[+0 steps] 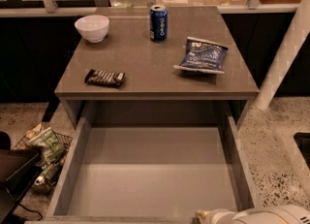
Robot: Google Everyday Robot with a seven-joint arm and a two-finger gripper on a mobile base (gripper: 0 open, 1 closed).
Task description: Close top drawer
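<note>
The top drawer [150, 174] is pulled far out from under the grey cabinet top [145, 58]. Its inside is plain grey and empty. Its front and handle lie below the picture's lower edge and are hidden. My gripper [206, 216] shows only as a cream tip on a white arm at the bottom right, at the drawer's front edge near its right corner. Most of it is out of the picture.
On the cabinet top stand a white bowl [92, 27], a blue can [158, 22], a blue chip bag [201, 56] and a dark snack bar [104, 77]. A wire basket of snack bags [43, 152] sits on the floor at left. A white post [286, 48] stands at right.
</note>
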